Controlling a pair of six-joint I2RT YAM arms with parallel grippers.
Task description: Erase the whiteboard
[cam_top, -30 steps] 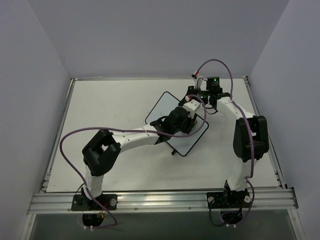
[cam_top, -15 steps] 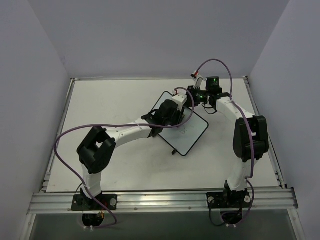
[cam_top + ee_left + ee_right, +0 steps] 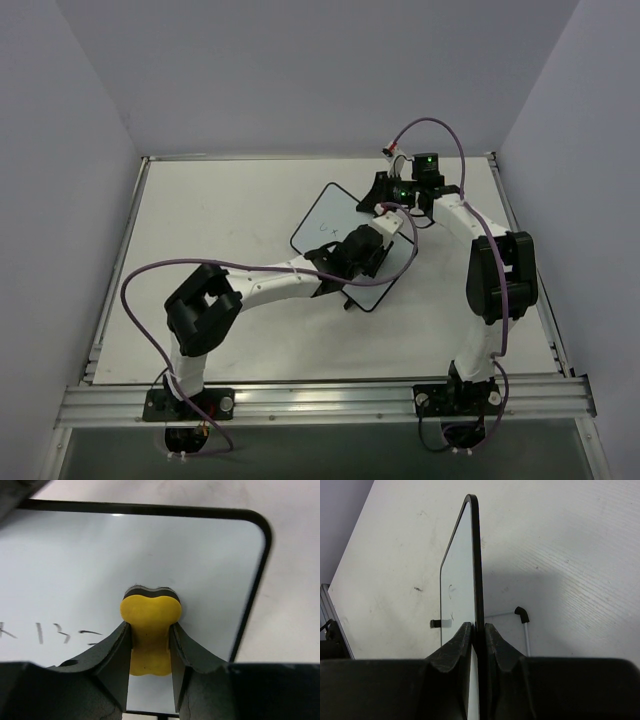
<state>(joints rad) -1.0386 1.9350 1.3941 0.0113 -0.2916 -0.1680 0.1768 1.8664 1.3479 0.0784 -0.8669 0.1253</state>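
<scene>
A robotics lab cell: plain pale-grey partition walls (image 3: 70, 150) box in a white surface (image 3: 220, 200). A ribbed aluminium rail (image 3: 320, 400) at its near edge carries the white-and-black left arm (image 3: 270, 280) and right arm (image 3: 495, 275).

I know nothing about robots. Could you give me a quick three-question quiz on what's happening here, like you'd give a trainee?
1. Multiple choice: the left end effector holds A) a marker, B) a yellow eraser, C) nothing.
2. True or false: the right end effector clamps the whiteboard by its edge.
3. Short answer: is the whiteboard wiped clean?

Key: 1 B. 2 True. 3 No, writing shows to the left of the eraser.
</scene>
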